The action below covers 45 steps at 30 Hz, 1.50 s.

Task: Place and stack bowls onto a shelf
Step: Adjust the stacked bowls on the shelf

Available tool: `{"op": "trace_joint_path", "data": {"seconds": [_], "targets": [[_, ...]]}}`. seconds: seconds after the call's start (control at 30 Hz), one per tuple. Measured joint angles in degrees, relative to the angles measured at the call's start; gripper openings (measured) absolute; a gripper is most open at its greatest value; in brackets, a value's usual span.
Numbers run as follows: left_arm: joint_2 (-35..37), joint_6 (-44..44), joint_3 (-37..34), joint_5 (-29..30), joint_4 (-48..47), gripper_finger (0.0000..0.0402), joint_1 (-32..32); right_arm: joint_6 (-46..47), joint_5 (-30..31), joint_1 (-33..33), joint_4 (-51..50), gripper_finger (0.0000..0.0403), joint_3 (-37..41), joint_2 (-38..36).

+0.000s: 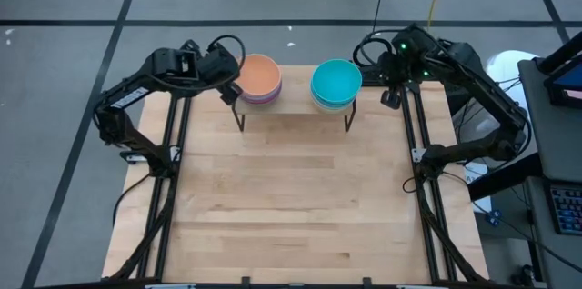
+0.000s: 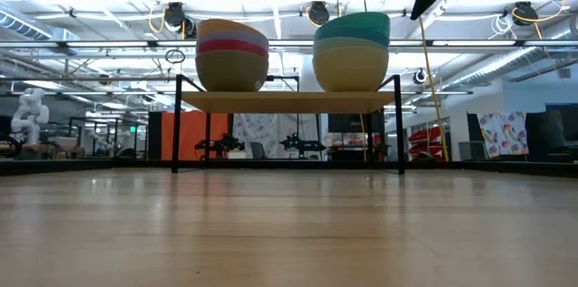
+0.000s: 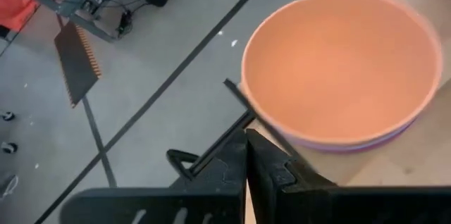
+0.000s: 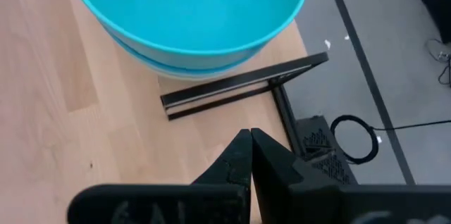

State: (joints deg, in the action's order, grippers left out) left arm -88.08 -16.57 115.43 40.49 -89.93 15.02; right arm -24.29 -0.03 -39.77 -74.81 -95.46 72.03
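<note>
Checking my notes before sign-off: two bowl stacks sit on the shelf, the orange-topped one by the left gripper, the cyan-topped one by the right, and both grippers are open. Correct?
Not quite: both grippers are shut. The wrist views show the left gripper and right gripper with fingers together. The orange-topped stack and cyan-topped stack do sit on the shelf as stated.

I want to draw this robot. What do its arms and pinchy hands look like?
Draw two thin dark arms made of jointed black pieces, with black cables looping near the top of each. The left gripper and the right gripper each have two dark, flat, pointed fingers on a wide black bar. A tiny green light glows on the right arm.
</note>
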Motion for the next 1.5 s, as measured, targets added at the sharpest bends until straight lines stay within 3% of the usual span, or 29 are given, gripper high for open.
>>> {"op": "trace_joint_path", "data": {"seconds": [0.4, 0.67, 1.33, 1.5], "targets": [[8.61, -3.55, -19.38, -7.17, -0.17, 0.0002, 4.04, 3.30, -0.18, 0.00, 1.05, 0.0000, 3.42, 0.34], [8.73, -3.04, -26.24, -9.62, -0.06, 0.0001, 4.20, 3.98, -3.24, 0.00, 6.18, 0.0000, 7.75, 0.35], [7.32, 1.86, -27.68, -13.25, 6.77, 0.0001, 5.63, 4.11, -6.44, 0.02, 11.77, 0.0000, 11.15, 0.78], [5.92, 3.94, -27.67, -14.71, 7.18, 0.0000, 7.14, 3.95, -10.57, 0.01, 13.73, 0.0000, 11.15, 1.98]]}}
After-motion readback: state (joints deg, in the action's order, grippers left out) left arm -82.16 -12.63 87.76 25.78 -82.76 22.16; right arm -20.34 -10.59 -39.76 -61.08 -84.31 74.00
